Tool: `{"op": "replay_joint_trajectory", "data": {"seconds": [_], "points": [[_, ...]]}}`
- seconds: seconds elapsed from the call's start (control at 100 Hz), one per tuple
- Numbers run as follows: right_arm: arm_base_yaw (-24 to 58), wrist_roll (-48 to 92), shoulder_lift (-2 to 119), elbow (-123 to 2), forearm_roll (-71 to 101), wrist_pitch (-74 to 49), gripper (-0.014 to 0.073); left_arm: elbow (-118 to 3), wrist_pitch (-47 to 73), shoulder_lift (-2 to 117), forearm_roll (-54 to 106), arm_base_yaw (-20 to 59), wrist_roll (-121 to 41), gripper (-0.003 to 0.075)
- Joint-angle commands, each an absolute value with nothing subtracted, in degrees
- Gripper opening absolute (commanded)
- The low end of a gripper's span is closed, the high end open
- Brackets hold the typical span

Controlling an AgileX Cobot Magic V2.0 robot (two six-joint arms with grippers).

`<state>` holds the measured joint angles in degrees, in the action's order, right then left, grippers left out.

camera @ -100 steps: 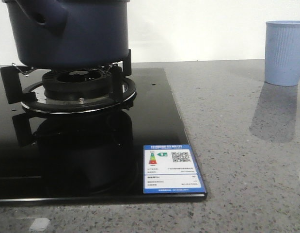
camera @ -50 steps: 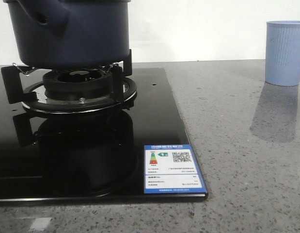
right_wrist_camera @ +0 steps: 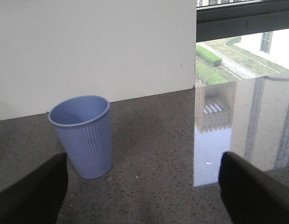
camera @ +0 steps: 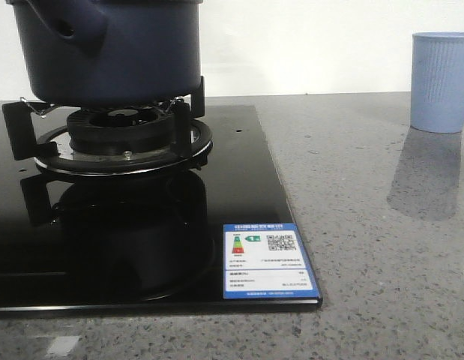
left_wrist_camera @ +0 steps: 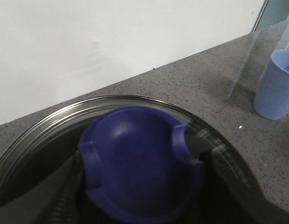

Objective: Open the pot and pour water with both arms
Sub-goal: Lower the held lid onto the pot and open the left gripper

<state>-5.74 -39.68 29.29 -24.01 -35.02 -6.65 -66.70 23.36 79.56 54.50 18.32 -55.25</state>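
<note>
The pot (camera: 104, 49) sits on the burner (camera: 121, 139) of the black stove (camera: 239, 187), at the left of the counter (camera: 366, 225), with its glass lid (left_wrist_camera: 135, 105) on. The left claw (left_wrist_camera: 139, 186) hangs right over the lid's blue knob (left_wrist_camera: 142, 163), its fingers spread to either side, and whether they are touching it I cannot tell.

To do this step well, I would centre the claw on the knob, close firmly, then lift straight up so the lid does not scrape the rim.

The right claw (right_wrist_camera: 142, 186) is wide open and holds nothing, near the pale blue cup (right_wrist_camera: 83, 135).

Neither arm shows in the front view, and the pot's top is cut off there. Whether the pot holds water cannot be made out.
</note>
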Motion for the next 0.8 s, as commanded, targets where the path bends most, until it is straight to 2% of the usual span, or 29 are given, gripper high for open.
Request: {"op": "replay_joint_trajectory", "data": {"seconds": [0.0,0.64,0.71,0.79], "points": [[-6.1,-39.5,29.2,-25.5,-35.3,-3.5,0.0573,-69.1,22.7,77.6,55.8,18.8,-55.4,0.0349],[-6.1,-39.5,29.2,-25.5,-35.3,-3.5,0.0573,-69.1,27.1,77.5,55.6,17.0,-55.4,0.0353],[-6.1,-39.5,29.2,-25.5,-35.3,-3.5,0.0573,-69.1,27.1,77.5,55.6,17.0,-55.4,0.04],[-6.1,-39.5,29.2,-25.5,-35.3,-3.5,0.0573,-69.1,27.0,77.5,55.6,17.0,-55.4,0.0514]]}}
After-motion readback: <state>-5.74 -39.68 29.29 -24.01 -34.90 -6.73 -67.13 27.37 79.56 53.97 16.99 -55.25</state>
